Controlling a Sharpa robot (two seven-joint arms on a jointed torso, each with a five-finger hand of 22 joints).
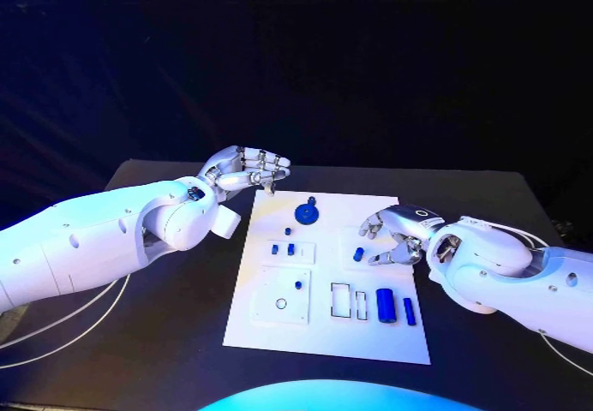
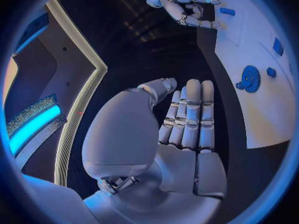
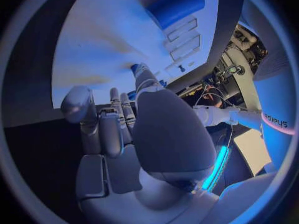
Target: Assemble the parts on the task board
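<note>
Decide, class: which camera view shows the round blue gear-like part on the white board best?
The left wrist view: the round blue part appears large, its holes visible. The head view shows it small, near the task board's far end. I cannot pick it out in the right wrist view.

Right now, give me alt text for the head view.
A white task board lies on a black table with small blue parts on it. The right hand curls over the board's right edge by one blue piece; the left hand hovers at its far left corner.
</note>
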